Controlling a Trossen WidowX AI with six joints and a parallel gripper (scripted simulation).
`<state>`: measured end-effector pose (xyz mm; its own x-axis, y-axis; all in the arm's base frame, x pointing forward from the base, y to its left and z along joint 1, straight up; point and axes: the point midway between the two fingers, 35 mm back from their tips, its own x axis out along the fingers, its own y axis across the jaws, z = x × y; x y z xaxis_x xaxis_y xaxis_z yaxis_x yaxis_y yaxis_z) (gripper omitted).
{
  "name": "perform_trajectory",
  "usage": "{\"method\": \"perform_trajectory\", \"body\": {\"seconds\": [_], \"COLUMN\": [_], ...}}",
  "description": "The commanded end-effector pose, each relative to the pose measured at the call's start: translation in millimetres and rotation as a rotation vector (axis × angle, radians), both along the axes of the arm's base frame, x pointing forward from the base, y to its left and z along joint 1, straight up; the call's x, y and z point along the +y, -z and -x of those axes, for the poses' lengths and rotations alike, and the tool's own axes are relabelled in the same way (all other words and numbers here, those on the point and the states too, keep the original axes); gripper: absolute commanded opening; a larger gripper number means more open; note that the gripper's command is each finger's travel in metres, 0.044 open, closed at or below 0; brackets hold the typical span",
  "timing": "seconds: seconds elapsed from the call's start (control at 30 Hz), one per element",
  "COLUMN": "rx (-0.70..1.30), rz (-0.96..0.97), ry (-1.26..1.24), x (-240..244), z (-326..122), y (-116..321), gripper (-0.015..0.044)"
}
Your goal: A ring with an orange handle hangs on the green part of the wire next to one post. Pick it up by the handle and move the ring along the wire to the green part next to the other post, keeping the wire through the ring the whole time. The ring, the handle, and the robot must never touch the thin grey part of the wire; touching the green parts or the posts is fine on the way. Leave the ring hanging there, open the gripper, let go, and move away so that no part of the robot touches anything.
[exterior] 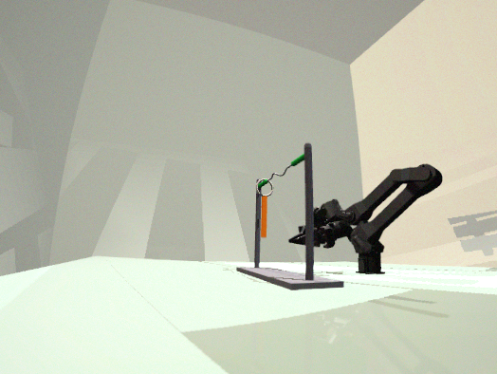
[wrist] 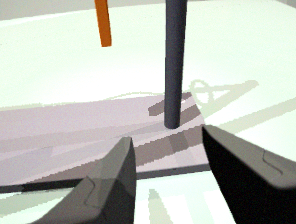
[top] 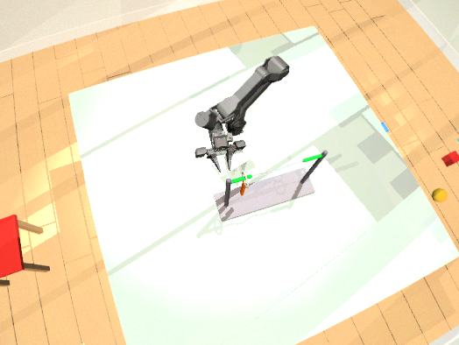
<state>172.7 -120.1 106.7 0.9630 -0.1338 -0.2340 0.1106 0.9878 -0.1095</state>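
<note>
Hanging from the ring (exterior: 266, 188) on the green wire section (top: 241, 179) beside the near post (wrist: 173, 62), with the orange handle (wrist: 103, 22) pointing straight down, long axis vertical. Holding the gripper (wrist: 167, 165) partly spread and pinching nothing, low near the base plate (wrist: 60, 130), aimed at the post's foot. Sitting toward eleven o'clock in the wrist view, above and ahead of the jaws, so likely needing a rise and a leftward shift before closing across the handle.

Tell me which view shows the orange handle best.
The exterior view: the orange handle hangs full length below the ring, seen side-on. The top view shows it small and foreshortened; the wrist view catches only its lower end, cut off by the frame's top edge.
</note>
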Motion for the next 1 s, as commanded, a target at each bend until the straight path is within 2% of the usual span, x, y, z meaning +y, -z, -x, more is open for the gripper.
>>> {"method": "perform_trajectory", "body": {"seconds": [0.0, 0.47, 0.97], "rx": [-0.028, -0.008, -0.079], "rz": [-0.114, -0.12, -0.094], "ry": [-0.076, -0.065, -0.05], "x": [21, 19, 21], "z": [-4, -12, -56], "y": [11, 9, -29], "gripper": [0.016, 0.016, 0.016]}}
